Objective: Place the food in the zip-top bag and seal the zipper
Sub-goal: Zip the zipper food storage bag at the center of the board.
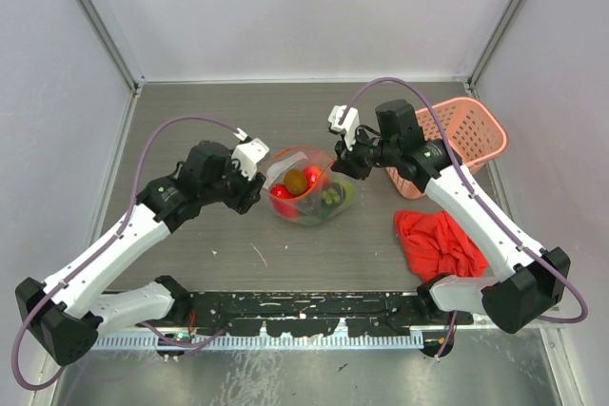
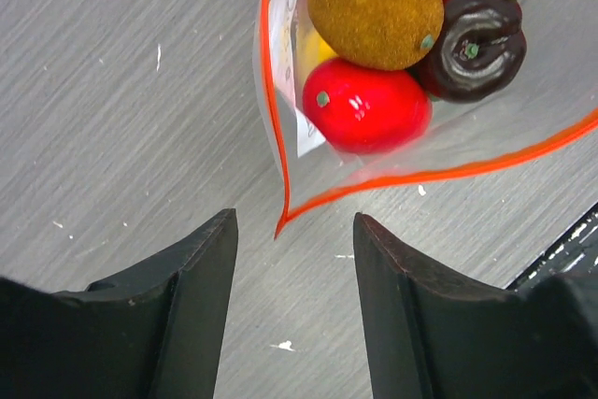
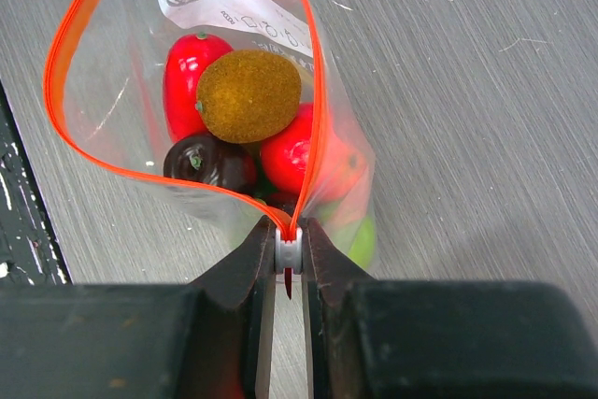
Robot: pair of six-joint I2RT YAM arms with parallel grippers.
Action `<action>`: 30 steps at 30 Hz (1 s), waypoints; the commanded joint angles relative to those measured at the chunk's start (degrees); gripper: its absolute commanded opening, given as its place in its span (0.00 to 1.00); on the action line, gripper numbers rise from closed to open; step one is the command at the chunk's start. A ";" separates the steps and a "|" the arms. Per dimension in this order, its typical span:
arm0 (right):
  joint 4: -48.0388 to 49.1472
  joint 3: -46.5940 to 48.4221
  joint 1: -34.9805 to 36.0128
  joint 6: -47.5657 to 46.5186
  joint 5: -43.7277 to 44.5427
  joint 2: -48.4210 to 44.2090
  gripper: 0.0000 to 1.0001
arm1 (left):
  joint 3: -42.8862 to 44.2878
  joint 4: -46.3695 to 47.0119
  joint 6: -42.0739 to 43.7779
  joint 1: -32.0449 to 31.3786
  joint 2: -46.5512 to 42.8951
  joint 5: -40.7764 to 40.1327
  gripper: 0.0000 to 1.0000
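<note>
The clear zip-top bag (image 3: 121, 53) is lying mid-table (image 1: 219, 235), mouth gaping. Its red-orange zipper (image 3: 52, 91) is standing unsealed in a wide loop. The food (image 3: 248, 95) is sitting inside: a fuzzy brown fruit topping red, dark brown and green pieces.

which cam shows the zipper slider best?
Right wrist. The white slider sits pinched in the right end effector, with the zipper gaping open above it. Left wrist shows only the zipper's opposite corner, no slider. Top external: the bag is too small to make the slider out.
</note>
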 commanded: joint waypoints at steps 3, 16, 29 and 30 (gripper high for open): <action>1.83 1.33 0.23 -0.32 -0.84 -0.74 0.00 | 1.54 7.69 4.91 0.21 3.10 3.82 0.51; -5.83 1.33 -1.51 -4.64 6.37 -4.32 0.00 | 5.87 0.34 8.57 0.22 1.45 -3.08 0.00; -10.27 3.03 -2.32 -4.84 4.84 -2.06 0.00 | 9.94 -11.87 5.75 0.22 4.07 -12.86 0.00; -9.87 2.82 -2.32 -4.43 3.87 -1.66 0.00 | 8.95 -11.01 4.95 0.21 3.99 -12.58 0.00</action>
